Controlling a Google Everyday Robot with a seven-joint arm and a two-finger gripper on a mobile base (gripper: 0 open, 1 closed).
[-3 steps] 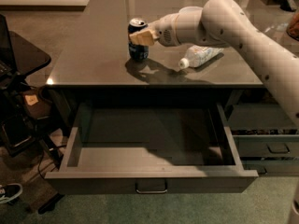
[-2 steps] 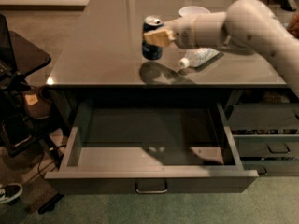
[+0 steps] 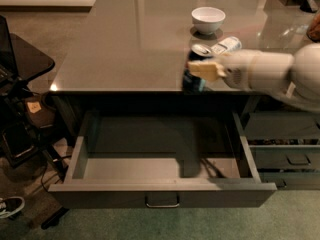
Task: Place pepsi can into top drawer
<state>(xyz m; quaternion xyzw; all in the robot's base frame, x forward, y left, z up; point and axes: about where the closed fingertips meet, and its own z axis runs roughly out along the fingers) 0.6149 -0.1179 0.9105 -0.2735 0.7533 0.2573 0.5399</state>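
Observation:
The pepsi can [image 3: 194, 70], dark blue with a silver top, is held upright in my gripper [image 3: 202, 69] at the front edge of the counter, above the back of the open top drawer [image 3: 162, 194]. The gripper's tan fingers [image 3: 205, 69] are shut on the can's side. My white arm [image 3: 270, 74] reaches in from the right. The drawer is pulled out wide, its grey inside bare, with a metal loop handle [image 3: 162, 201] at the centre of its front.
A white bowl [image 3: 208, 19] and a lying white plastic bottle [image 3: 226, 45] sit on the grey counter [image 3: 130, 39] behind the arm. Narrower grey drawers [image 3: 290, 156] stand at the right. A black stand with cables [image 3: 20, 104] is at the left.
My gripper carried the pepsi can forward to the counter's front edge over the open drawer. My arm has shifted and no longer hides the bowl.

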